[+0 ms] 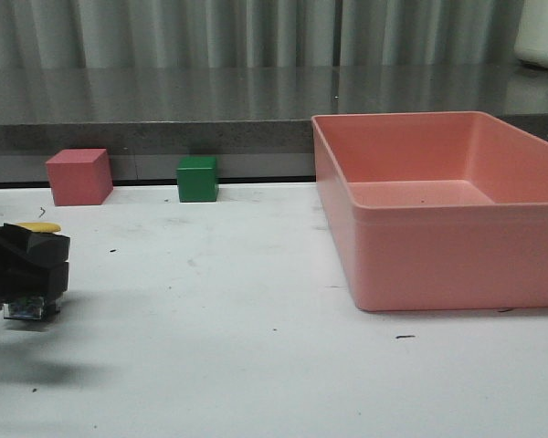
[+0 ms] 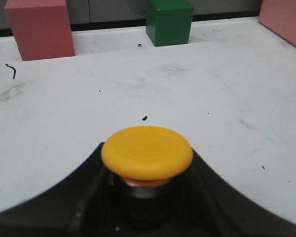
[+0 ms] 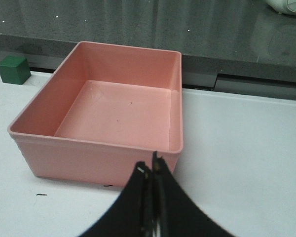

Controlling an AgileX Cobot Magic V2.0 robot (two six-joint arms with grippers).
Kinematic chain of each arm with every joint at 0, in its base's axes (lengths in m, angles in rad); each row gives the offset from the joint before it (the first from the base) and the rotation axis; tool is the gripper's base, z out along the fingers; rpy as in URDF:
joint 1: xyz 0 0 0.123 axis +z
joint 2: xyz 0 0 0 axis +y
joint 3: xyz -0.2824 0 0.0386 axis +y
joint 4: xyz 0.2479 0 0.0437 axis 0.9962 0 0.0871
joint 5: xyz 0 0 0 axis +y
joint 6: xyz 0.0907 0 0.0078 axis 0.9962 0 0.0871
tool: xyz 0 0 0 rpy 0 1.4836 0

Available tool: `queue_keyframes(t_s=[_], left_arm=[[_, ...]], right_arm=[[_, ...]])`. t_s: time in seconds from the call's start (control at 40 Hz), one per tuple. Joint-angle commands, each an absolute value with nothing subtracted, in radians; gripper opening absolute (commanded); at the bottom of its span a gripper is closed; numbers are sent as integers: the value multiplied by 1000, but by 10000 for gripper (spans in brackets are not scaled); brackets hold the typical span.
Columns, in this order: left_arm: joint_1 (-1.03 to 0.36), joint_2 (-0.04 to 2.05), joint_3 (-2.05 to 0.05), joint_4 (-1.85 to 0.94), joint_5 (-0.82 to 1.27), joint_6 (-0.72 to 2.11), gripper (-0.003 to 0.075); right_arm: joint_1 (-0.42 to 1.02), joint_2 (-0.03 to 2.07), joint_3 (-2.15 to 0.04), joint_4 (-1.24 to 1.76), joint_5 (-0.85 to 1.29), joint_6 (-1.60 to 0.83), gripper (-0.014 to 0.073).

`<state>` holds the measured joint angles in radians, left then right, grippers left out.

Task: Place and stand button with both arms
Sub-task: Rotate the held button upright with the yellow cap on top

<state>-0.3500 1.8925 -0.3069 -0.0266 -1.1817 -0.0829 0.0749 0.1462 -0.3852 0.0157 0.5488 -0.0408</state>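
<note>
A: Front view first. Left gripper (image 1: 27,265) low at the left edge of the table (image 1: 237,356), clamped around the button (image 1: 29,306); yellow cap poking out on top, clear base showing beneath the fingers, seemingly just off the surface.

B: Noted. Red cube (image 1: 79,176) and green cube (image 1: 197,178) well apart at the back, pink bin (image 1: 438,274) off to the right. Nothing in the way.

A: Left wrist view next. Button (image 2: 147,153) held by the neck between the fingers, cap facing up, so upright, not lying on its side.

B: Best kept low and slow, then. Probably keep the base facing down, set flat, loosen only once steady.

A: Right wrist view last. Right gripper (image 3: 153,197) pinched shut on nothing, hanging near the bin's (image 3: 96,148) front corner, far from the button.

B: Likely wanted beside the cap as a steadying hand before letting go; otherwise a risk of toppling.
</note>
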Motion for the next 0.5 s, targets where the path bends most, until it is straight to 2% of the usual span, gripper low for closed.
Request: queue_keyframes(t_s=[0.0, 0.2, 0.474], left_arm=[[-346, 1871, -317, -33, -1370, -83, 181], [-346, 1867, -315, -24, -1370, -83, 193], [-346, 1826, -315, 0, -1370, -83, 447]], right_arm=[[70, 156, -410, 9, 463, -48, -69], [70, 156, -410, 9, 463, -48, -69], [70, 156, -410, 9, 463, -48, -69]])
